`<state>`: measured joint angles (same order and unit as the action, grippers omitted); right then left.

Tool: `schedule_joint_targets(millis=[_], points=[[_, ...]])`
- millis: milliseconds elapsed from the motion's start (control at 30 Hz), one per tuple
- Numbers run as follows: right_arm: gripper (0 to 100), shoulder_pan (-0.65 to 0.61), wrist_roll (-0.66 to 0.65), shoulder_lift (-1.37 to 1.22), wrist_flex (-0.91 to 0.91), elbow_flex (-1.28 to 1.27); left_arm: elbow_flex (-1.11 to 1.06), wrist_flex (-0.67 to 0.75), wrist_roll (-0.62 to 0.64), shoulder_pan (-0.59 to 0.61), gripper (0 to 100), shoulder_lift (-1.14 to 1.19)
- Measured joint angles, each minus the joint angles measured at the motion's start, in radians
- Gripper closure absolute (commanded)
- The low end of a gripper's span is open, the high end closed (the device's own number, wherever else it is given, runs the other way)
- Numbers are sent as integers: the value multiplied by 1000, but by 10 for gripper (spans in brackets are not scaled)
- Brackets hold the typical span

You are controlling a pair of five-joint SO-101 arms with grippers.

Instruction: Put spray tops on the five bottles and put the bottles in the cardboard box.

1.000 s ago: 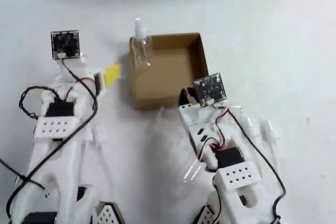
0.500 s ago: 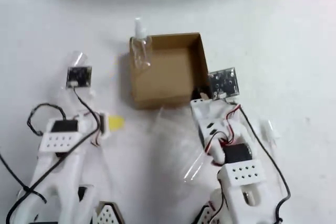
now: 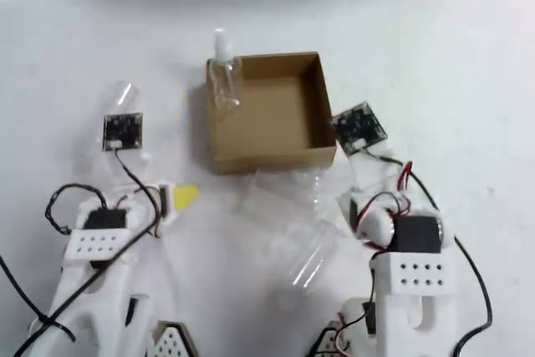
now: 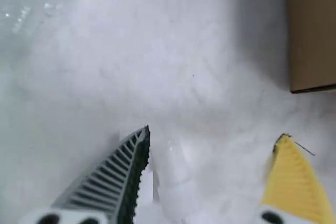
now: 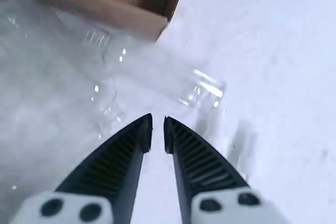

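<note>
Tabletop (image 3: 418,39) white; left end effector (image 4: 215,134) spread, right end effector (image 5: 157,120) pressed together.

No legible text, label, number or sign on the cardboard box (image 3: 267,159) or the bottle (image 3: 224,81).

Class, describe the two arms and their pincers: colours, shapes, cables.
The left arm and right arm are white plastic with black cables and a dark square board at the wrist. The left pincer has one dark ribbed finger, one yellow; the right pincer two dark ribbed ones.
</note>
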<state>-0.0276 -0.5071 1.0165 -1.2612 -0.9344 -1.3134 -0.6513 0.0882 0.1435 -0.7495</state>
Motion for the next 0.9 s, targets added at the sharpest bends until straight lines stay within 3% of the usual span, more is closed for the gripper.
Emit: schedule_joint_targets(millis=[100,267,400,600,733,900], points=[[978,54,-152,0,-100,37,0,0,0,0,657,0],[977,152,-603,0,-152,75,0,0,0,2,658,0],[957,164,-890,0,-201,77,0,0,3,5,759,0],[754,41,-1103,0,-347,101,0,34,3,8,980,0],[697,-64,-1224,8,-422,104,0,80,3,57,956,0],[691,-218,-1263,6,-427,69,0,91,3,87,950,0]])
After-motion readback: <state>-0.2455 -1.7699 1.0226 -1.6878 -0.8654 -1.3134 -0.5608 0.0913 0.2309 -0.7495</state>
